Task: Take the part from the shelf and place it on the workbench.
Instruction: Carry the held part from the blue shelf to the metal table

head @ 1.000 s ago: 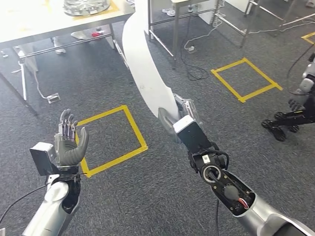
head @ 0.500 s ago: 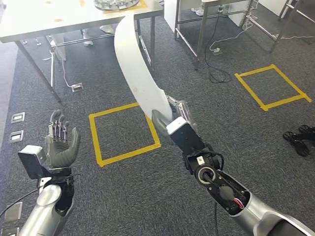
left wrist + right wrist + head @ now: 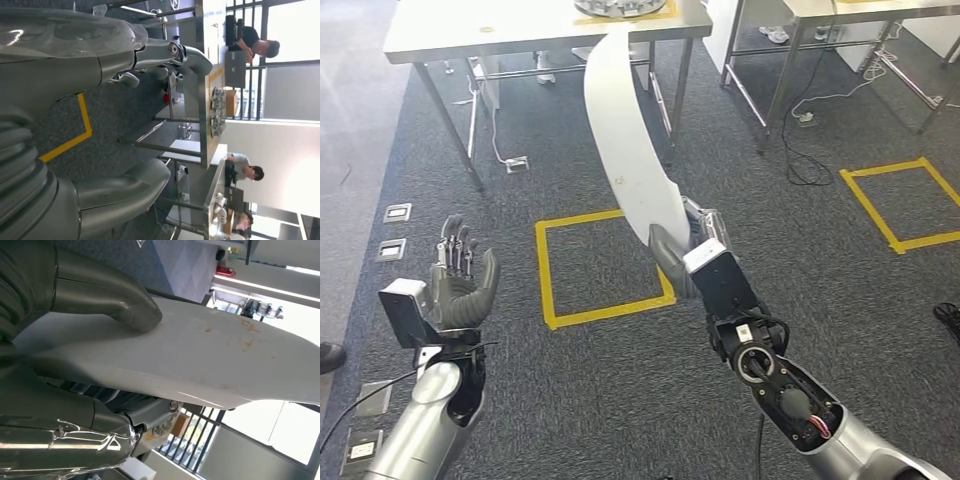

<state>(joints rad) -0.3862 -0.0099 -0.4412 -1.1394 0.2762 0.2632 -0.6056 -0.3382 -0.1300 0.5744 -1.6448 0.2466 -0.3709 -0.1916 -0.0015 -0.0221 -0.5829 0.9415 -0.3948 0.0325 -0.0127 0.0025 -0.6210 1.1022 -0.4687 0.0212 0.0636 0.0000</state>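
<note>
The part is a long, curved white panel point(image 3: 629, 140); my right hand point(image 3: 681, 248) grips its near end, thumb on top, and holds it slanting up and forward over the carpet. Close up in the right wrist view, the thumb presses on the white panel point(image 3: 211, 355). Its far tip reaches the front edge of the white workbench point(image 3: 509, 30) ahead. My left hand point(image 3: 460, 280) is raised at the lower left, palm up, fingers apart and holding nothing; the left wrist view has my left hand point(image 3: 124, 115) spread with nothing between thumb and fingers.
A round metal piece point(image 3: 622, 6) lies on the workbench inside yellow tape. A yellow taped square point(image 3: 599, 265) marks the carpet under the panel, another point(image 3: 905, 205) at right. A second table point(image 3: 848, 10) stands at the back right with cables point(image 3: 810, 130) below. People sit at desks point(image 3: 245, 172).
The whole picture has shifted as I turn and walk: the workbench and the taped square have slid to the right. My right hand still grips the panel, and my left hand stays raised.
</note>
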